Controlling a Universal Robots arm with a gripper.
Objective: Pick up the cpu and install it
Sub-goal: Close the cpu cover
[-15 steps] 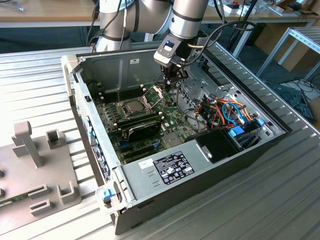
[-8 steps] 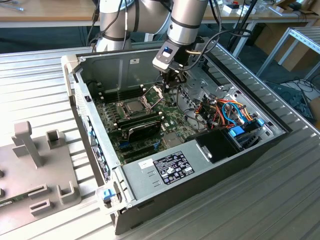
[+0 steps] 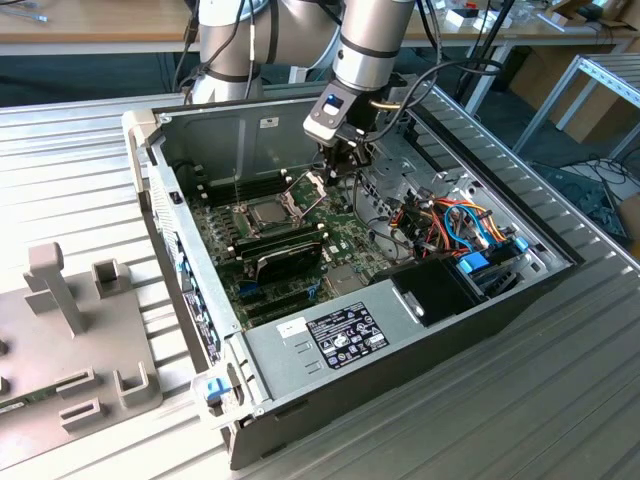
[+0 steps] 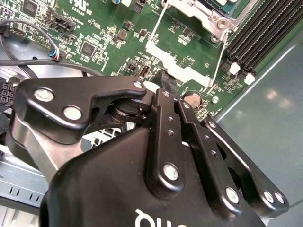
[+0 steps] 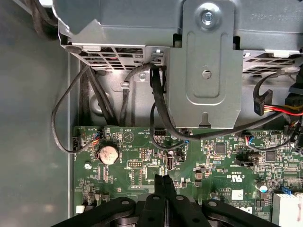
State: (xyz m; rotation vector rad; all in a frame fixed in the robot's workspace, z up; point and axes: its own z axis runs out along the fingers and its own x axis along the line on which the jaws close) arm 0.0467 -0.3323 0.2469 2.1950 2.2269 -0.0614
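Green motherboard (image 3: 338, 232) lies flat inside an open grey computer case (image 3: 440, 360) in the exterior view. The cpu (image 3: 268, 212), a small square chip with a silver-grey top, sits in its socket near the middle of the board. The hinged socket frame (image 3: 310, 184) stands raised just beside it, so nothing is clamping the chip. The gripper (image 3: 345, 170) hangs from the arm close to that raised frame, on the exterior view's right of the cpu and apart from it.

In the second wrist view, the gripper (image 4: 163, 81) has its black fingers (image 4: 166, 101) pressed together with nothing between them. The tips are just above the board, near the pale metal frame (image 4: 182, 66) and a coin battery (image 4: 191, 99).

In the first wrist view, the gripper (image 5: 163, 182) shows the same closed, empty tips over the board, with the coin battery (image 5: 108, 153) and loose black cables (image 5: 158, 99) nearby.

The likely risk is that a sideways move knocks the upright frame, which could jolt the unclamped chip and bend socket contacts. A low pass could also scrape board components or snag a cable.
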